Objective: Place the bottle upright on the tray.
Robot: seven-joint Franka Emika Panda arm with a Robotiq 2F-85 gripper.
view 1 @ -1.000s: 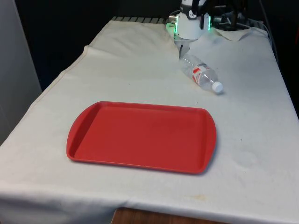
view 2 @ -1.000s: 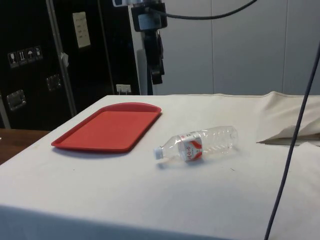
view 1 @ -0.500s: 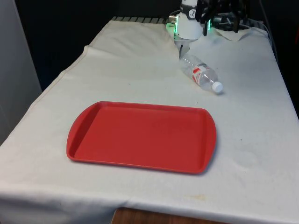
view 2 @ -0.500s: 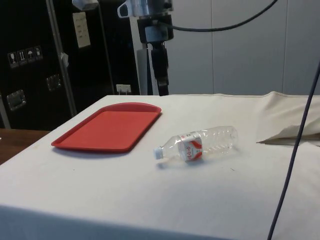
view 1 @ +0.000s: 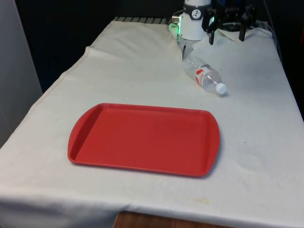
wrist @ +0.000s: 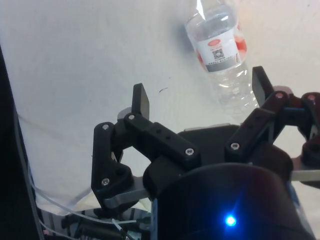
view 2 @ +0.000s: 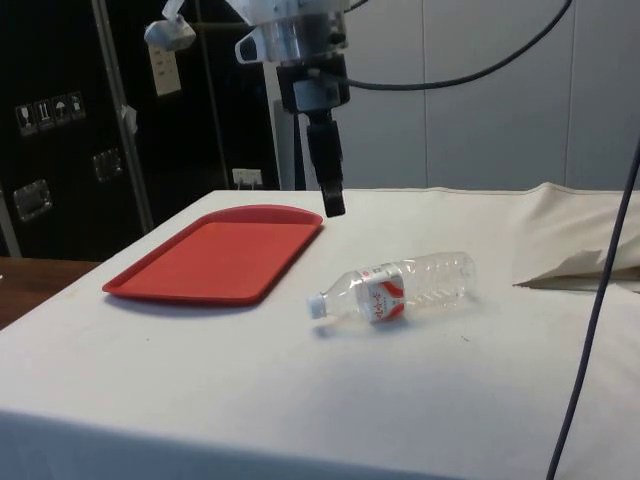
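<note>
A clear plastic bottle (view 1: 204,74) with a red and white label and a white cap lies on its side on the white cloth, cap towards the red tray (view 1: 142,138). The tray is flat and bare. My gripper (view 1: 226,39) hangs open above the cloth, just beyond the bottle and towards the front view's right. In the side view the gripper (view 2: 335,204) points down, above and behind the bottle (view 2: 402,286), between it and the tray (view 2: 215,255). The wrist view has the bottle (wrist: 220,46) lying ahead of the spread fingers (wrist: 141,99), nothing between them.
The cloth is rucked into a fold (view 2: 570,265) at the table's far end near the robot's base (view 1: 191,27). A dark cable (view 2: 590,330) hangs across the side view's right. Bare cloth lies around the tray and bottle.
The gripper has come down and moved towards the bottle, shifting to the front view's right. Bottle and tray have not moved.
</note>
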